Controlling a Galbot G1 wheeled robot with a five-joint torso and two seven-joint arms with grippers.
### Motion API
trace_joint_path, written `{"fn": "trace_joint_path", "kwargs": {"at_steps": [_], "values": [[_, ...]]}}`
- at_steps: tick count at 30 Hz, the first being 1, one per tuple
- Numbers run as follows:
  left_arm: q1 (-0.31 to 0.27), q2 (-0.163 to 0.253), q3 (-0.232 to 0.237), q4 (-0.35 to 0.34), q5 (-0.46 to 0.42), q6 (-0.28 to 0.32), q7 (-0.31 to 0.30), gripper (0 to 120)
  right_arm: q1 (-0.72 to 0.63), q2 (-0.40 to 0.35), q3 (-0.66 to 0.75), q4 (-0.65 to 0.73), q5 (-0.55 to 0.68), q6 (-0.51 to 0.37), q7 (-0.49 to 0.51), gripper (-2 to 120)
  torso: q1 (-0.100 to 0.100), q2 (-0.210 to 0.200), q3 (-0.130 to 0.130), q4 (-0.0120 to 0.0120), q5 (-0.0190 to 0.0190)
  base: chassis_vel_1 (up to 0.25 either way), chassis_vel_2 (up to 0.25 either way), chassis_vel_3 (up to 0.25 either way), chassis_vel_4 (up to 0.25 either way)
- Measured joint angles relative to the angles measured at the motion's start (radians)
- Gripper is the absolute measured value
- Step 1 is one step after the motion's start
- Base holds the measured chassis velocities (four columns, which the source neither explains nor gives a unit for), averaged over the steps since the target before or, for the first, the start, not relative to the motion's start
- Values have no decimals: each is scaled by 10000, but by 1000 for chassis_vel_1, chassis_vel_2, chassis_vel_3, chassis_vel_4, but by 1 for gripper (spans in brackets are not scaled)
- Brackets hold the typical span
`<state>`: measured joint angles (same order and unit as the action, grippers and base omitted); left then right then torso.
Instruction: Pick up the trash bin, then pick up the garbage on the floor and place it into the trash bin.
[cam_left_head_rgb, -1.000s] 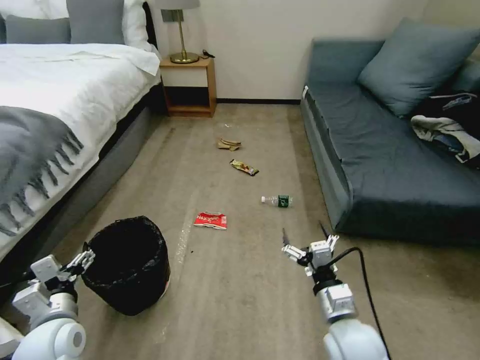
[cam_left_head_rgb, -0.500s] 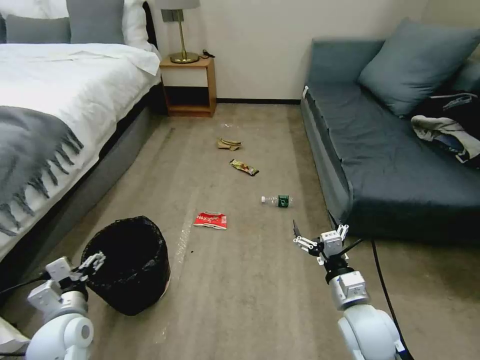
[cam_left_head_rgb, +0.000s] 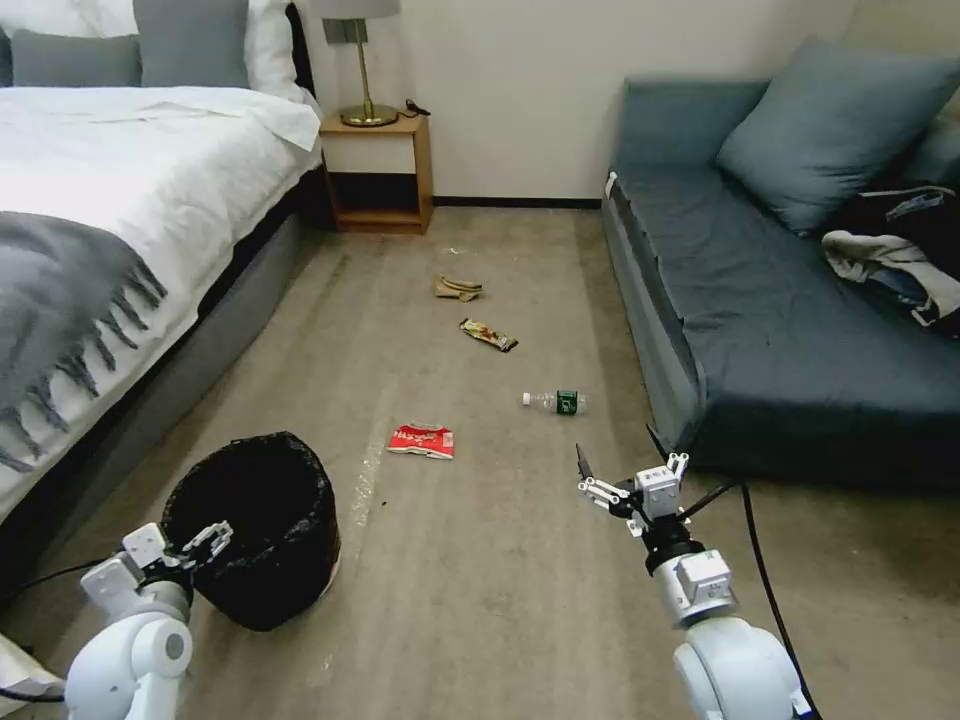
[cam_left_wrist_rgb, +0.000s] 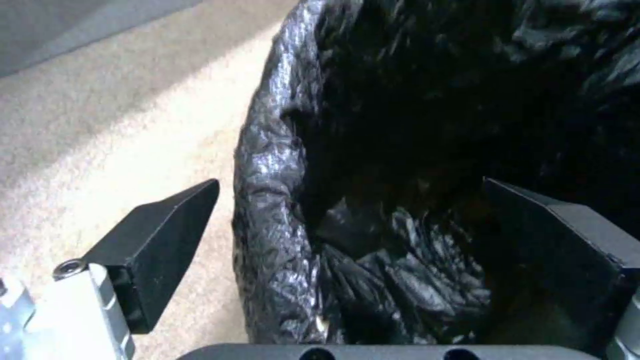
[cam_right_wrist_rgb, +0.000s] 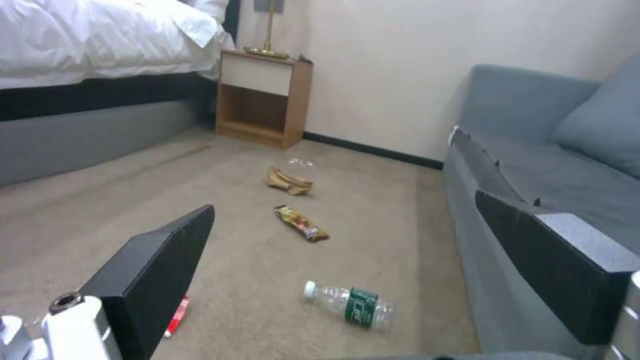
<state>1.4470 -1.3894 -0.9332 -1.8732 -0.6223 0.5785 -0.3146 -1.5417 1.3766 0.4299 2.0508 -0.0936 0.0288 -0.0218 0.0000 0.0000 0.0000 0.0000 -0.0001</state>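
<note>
The black trash bin (cam_left_head_rgb: 255, 525) with its bag liner stands on the carpet at the near left. My left gripper (cam_left_head_rgb: 210, 541) is open at the bin's near rim. In the left wrist view its jaws straddle the liner's rim (cam_left_wrist_rgb: 267, 200), one finger (cam_left_wrist_rgb: 160, 235) outside and the other inside. My right gripper (cam_left_head_rgb: 615, 467) hangs open and holds nothing, above the floor near the sofa's corner. Garbage lies ahead of it: a red snack packet (cam_left_head_rgb: 421, 440), a clear bottle (cam_left_head_rgb: 555, 402) with a green label, a candy wrapper (cam_left_head_rgb: 489, 335) and a tan paper scrap (cam_left_head_rgb: 458, 289).
A bed (cam_left_head_rgb: 100, 230) runs along the left and a blue-grey sofa (cam_left_head_rgb: 800, 330) along the right, with clothes (cam_left_head_rgb: 900, 260) on its seat. A wooden nightstand (cam_left_head_rgb: 378, 170) with a lamp stands at the far wall. A black cable (cam_left_head_rgb: 755, 560) trails from my right arm.
My left gripper has come down at the bin's near rim. My right arm has shifted a little toward the sofa. The bin and the litter have not moved.
</note>
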Motion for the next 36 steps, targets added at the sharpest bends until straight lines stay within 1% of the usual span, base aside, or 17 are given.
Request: {"fn": "trace_joint_path", "kwargs": {"at_steps": [3, 5, 7, 8, 12, 14, 15, 19, 21, 22, 24, 27, 30, 32, 34, 35, 36], "values": [[-59, 37, -3, 90, 17, 201, -52, 95, -52, 10, -1, 10, 0, 34, -11, 100, 0, 1, -1, 0, 7, 0, 0, 0, 0], [-31, 59, -24, 100, 67, 345, -75, 86, -98, 9, 13, 9, 0, 97, -19, 100, 0, 1, -1, 0, 7, 0, 0, 0, 0], [-14, 60, -28, 84, 80, 362, -77, 84, -103, 7, 15, 6, -1, 116, -19, 100, 0, 1, -1, 1, 6, 0, 0, 0, 0], [4, 61, -28, 62, 97, 378, -79, 78, -104, 8, 15, -13, 0, 167, -20, 100, -1, 1, -1, 1, 2, 0, 0, 0, 0], [12, 59, -28, 39, 110, 387, -82, 70, -102, 28, 0, -64, -18, 272, -43, 100, 0, 1, -1, 0, 0, 0, 0, 0, 0], [20, 55, -28, 34, 128, 388, -91, 61, -100, 35, -27, -111, -52, 360, -53, 100, 0, 1, -1, 1, 0, 0, 0, 0, 0], [20, 55, -28, 34, 128, 388, -91, 61, -100, 35, -27, -111, -52, 360, -53, 100, 0, 1, -1, 1, 0, 0, 0, 0, 0], [41, 32, -41, 22, 173, 373, -127, 40, -69, -17, -56, -239, -93, 544, -27, 100, -1, 1, -1, 1, 0, 0, 0, 0, 0], [42, 31, -43, 22, 174, 372, -129, 39, -65, -20, -57, -243, -90, 550, -24, 100, 0, 1, -1, 1, 0, 0, 0, 0, 0], [46, 20, -62, 22, 180, 360, -140, 30, -30, -51, -83, -271, -19, 589, 41, 100, -1, 1, -1, 1, 1, 0, 0, 0, 0], [47, 19, -64, 22, 181, 357, -142, 30, -20, -56, -92, -277, 4, 596, 67, 100, 0, 1, -1, 1, 1, 0, 0, 0, 0], [91, -17, -78, -10, 199, 322, -146, 11, 107, -124, -262, -391, 266, 759, 344, 100, -1, 1, -1, 1, 0, 0, 0, 0, 0], [126, -29, -75, -110, 183, 279, -136, 5, 158, -162, -300, -496, 303, 971, 349, 100, 0, 1, -1, -2, -5, 0, 0, 0, 0], [155, -30, -82, -172, 181, 166, -134, 5, 162, -168, -248, -542, 466, 1103, 59, 100, 0, 1, 0, -3, -6, 0, 0, 0, 0], [221, -13, -124, -323, 381, -107, -136, 5, 59, -173, -122, -491, 738, 1181, -571, 100, 0, 0, 0, -3, -7, 0, 0, 0, 0], [259, 0, -134, -412, 674, -345, -144, 5, 37, -194, -217, -474, 878, 1308, -444, 100, 0, 1, 0, -2, -3, 0, 0, 0, 0], [259, 0, -134, -412, 674, -345, -144, 5, 37, -194, -217, -474, 878, 1308, -444, 100, 0, 1, 0, -2, -3, 0, 0, 0, 0]]}}
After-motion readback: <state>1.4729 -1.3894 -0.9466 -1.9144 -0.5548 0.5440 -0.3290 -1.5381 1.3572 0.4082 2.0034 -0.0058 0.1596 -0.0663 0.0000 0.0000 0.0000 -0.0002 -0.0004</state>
